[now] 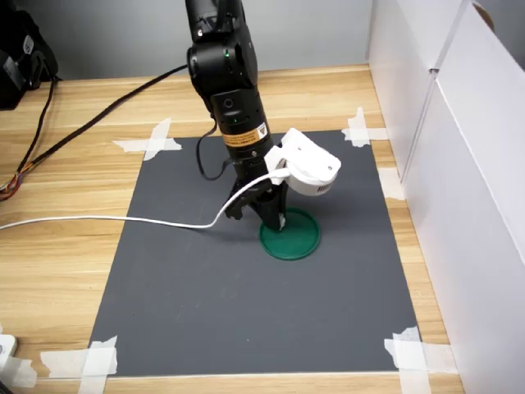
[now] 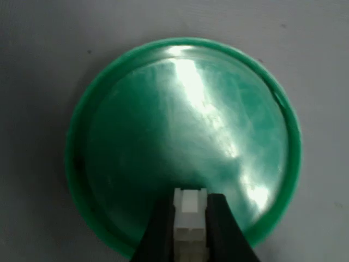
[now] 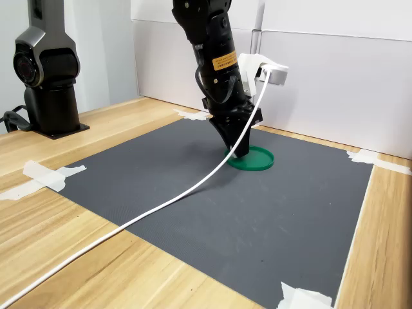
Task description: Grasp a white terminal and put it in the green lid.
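- Nearest the camera in the first exterior view, pieces of white tape (image 1: 90,359) hold down the lower corners of a dark grey mat (image 1: 205,304), which lies on a wooden table (image 1: 49,271).
- A white cable (image 1: 98,219) runs in from the left edge of the first exterior view, across the mat, up to the arm.
- Near the centre of the first exterior view, slightly right, the green lid (image 1: 297,240) lies flat on the mat. In the second exterior view it sits just above the centre of the frame.
- The gripper (image 1: 276,220) points down over the lid's far-left edge in the first exterior view. Whether its tips touch the lid cannot be told.
- In the wrist view, at the lower centre of the frame, the two black fingers (image 2: 159,232) are clamped on the white terminal (image 2: 190,218), which sits between them above the lid's inner floor, just inside the rim.
- Judged from this, the pick is done and the carry has reached the lid. What is left is letting go so the terminal rests inside, then lifting clear.
- Farther back, the black arm (image 1: 223,66) rises to the upper edge of the first exterior view. White panels (image 1: 459,164) stand along the right side.
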Controlling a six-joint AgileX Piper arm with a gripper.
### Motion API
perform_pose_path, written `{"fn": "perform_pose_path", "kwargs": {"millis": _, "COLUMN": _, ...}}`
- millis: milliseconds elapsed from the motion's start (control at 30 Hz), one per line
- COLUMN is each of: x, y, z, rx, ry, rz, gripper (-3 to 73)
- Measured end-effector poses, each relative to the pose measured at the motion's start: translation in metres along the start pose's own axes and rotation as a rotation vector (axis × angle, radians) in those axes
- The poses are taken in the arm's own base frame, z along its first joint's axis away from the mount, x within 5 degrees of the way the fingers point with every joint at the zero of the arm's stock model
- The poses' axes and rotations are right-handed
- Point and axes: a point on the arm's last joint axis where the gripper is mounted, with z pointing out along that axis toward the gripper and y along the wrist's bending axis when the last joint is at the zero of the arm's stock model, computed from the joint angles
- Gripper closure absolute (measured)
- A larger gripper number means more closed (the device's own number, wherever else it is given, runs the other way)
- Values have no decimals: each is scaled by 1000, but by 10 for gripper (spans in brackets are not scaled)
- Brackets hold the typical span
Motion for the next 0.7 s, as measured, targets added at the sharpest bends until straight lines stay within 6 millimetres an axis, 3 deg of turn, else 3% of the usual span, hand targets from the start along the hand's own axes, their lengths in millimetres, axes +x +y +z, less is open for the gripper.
{"fn": "perform_pose_path", "kwargs": {"millis": 233, "x": -15, "y": -4, "z": -2, "rx": 11, "ry": -23, "rz": -21, "gripper": 608}}
{"fn": "perform_pose_path", "kwargs": {"millis": 433, "x": -14, "y": -4, "z": -4, "rx": -1, "ry": -8, "rz": -34, "gripper": 591}}
{"fn": "perform_pose_path", "kwargs": {"millis": 567, "x": -14, "y": -3, "z": -4, "rx": -14, "ry": -2, "rz": -32, "gripper": 513}}
{"fn": "perform_pose_path", "kwargs": {"millis": 700, "x": -14, "y": -3, "z": -4, "rx": -14, "ry": -2, "rz": -10, "gripper": 342}}
